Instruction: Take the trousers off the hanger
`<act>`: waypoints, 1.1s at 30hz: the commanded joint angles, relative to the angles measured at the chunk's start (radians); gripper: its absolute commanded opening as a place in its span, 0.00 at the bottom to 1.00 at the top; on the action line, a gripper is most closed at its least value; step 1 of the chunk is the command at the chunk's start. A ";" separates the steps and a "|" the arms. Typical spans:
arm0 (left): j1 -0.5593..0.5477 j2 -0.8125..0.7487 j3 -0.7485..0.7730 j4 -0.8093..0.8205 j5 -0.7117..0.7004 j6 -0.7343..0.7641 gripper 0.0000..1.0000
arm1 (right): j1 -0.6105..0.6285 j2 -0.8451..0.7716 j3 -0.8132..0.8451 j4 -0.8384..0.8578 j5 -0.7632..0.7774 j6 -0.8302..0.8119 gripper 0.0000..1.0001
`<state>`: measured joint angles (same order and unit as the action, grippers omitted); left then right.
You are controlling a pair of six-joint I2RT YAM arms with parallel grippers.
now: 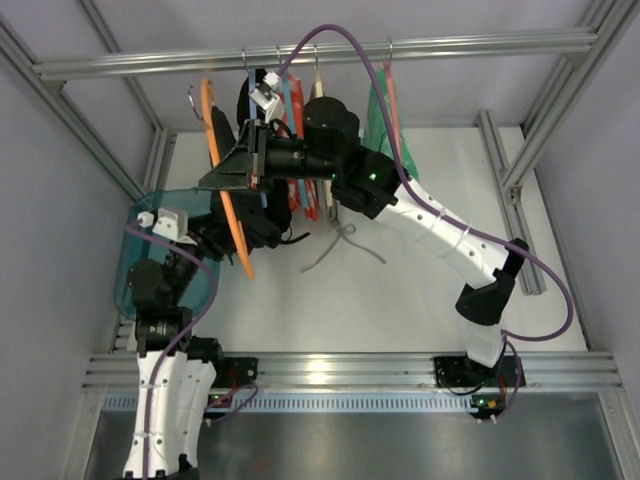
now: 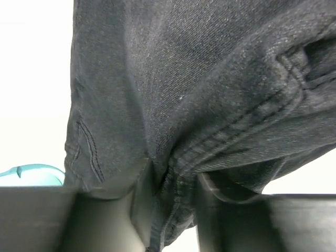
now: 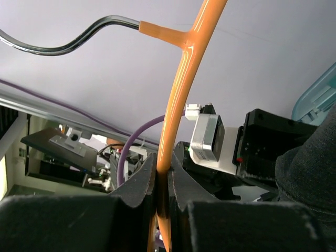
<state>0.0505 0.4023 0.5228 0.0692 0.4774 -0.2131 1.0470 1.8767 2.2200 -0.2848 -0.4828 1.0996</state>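
While your right gripper (image 3: 163, 189) clamps the hanger (image 3: 181, 89), your left gripper (image 2: 173, 194) pinches a fold of the trousers (image 2: 199, 84) draped on the hanger; the left arm is nearer, so draw the fabric away from the hanger.

Much cropped or masked
Trousers (image 2: 210, 79) overrun the left wrist view's top and right edges; overhead the arms (image 1: 430, 225) mask most of them; the hanger (image 3: 181, 94) runs off the right wrist view's top and bottom; its hook (image 3: 63, 44) is cut off at the left edge.
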 commanded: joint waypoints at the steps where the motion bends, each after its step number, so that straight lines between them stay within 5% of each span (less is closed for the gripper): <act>1: 0.005 0.017 0.034 0.084 -0.051 -0.066 0.32 | 0.019 -0.065 0.053 0.184 -0.025 -0.049 0.00; 2: 0.003 0.013 0.039 0.083 -0.049 -0.077 0.13 | 0.016 -0.068 0.047 0.180 -0.020 -0.056 0.00; 5: 0.003 -0.014 0.086 0.078 -0.037 -0.091 0.00 | -0.001 -0.086 0.014 0.154 -0.005 -0.104 0.00; 16: 0.003 0.012 0.466 -0.170 -0.091 -0.278 0.00 | -0.067 -0.137 -0.201 0.180 -0.076 -0.196 0.00; 33: 0.003 0.185 0.994 -0.186 -0.347 -0.267 0.00 | -0.104 -0.177 -0.381 0.180 -0.132 -0.254 0.00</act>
<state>0.0509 0.6010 1.3750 -0.3691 0.2451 -0.4915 0.9733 1.7367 1.8618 -0.1116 -0.6315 0.8886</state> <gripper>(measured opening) 0.219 0.054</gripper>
